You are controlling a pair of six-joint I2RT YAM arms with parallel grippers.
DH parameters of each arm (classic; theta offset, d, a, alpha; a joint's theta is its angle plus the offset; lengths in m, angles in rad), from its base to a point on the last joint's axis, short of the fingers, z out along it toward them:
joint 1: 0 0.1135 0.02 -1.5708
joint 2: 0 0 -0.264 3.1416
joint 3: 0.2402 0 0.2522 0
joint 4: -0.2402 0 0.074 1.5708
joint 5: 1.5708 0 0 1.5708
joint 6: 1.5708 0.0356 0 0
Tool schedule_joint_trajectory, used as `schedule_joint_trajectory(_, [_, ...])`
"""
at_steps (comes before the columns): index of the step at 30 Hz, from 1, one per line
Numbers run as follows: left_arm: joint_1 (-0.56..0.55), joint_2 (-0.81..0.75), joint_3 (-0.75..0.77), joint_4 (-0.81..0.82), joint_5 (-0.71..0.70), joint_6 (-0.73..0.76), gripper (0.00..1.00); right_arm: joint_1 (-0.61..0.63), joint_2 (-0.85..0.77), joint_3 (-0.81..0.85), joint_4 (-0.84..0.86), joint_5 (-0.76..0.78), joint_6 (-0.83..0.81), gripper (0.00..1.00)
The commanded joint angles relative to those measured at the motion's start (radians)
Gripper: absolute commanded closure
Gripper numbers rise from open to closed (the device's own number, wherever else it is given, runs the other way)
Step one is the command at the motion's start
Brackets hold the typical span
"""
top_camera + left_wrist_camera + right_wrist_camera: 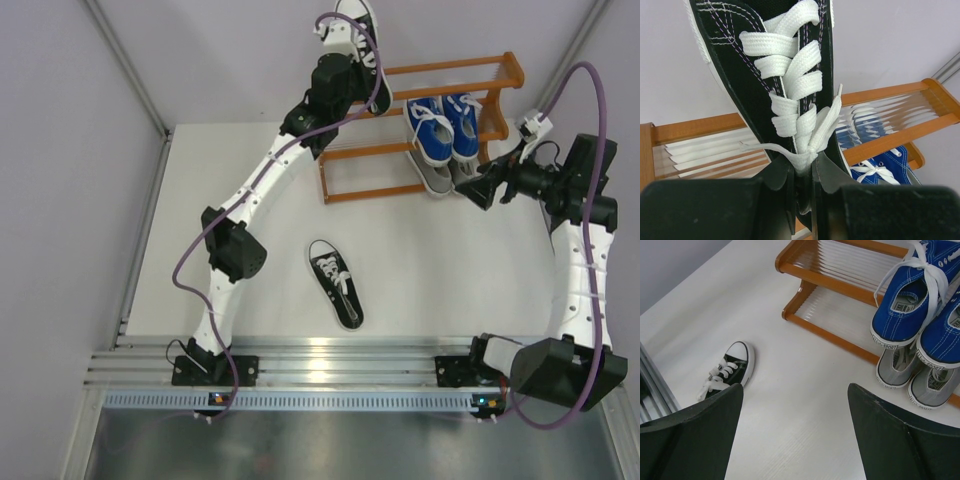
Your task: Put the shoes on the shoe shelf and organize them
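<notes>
left claw [802, 176] grips black sneaker [760, 75], seemingly by its laces, above shelf [440, 68] | right claw [795, 392] wide

My left arm [262, 180] and right arm [580, 270] are white shells broken by chunky black joint housings and dotted with small dark screws. A purple cable [178, 275] runs along each, ending in a white plug [535, 124]. My bases [195, 366] are black blocks. My left gripper [802, 172] has broad matte black wedges; my right gripper [795, 390] has broad, dark, grainy wedges
</notes>
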Motion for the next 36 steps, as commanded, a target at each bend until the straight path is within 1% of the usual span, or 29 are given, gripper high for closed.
schedule_joint_trajectory(1, [-0.002, -0.101, 0.05, 0.092, 0.034, -0.043, 1.0, -0.012, -0.025, -0.005, 0.052, -0.022, 0.013, 0.15])
schedule_joint_trajectory(9, [-0.013, -0.144, 0.041, 0.038, 0.031, -0.039, 1.0, -0.012, -0.024, -0.005, 0.068, -0.025, 0.032, 0.15])
schedule_joint_trajectory(18, [-0.024, -0.157, 0.032, -0.025, -0.023, -0.005, 1.0, -0.012, -0.031, -0.009, 0.065, -0.022, 0.032, 0.14])
schedule_joint_trajectory(31, [-0.008, -0.079, 0.052, -0.052, -0.111, 0.046, 1.0, -0.014, -0.04, -0.012, 0.064, -0.02, 0.035, 0.15])
schedule_joint_trajectory(36, [0.007, -0.052, 0.062, -0.056, -0.117, 0.049, 1.0, -0.016, -0.04, -0.014, 0.064, -0.023, 0.035, 0.15])
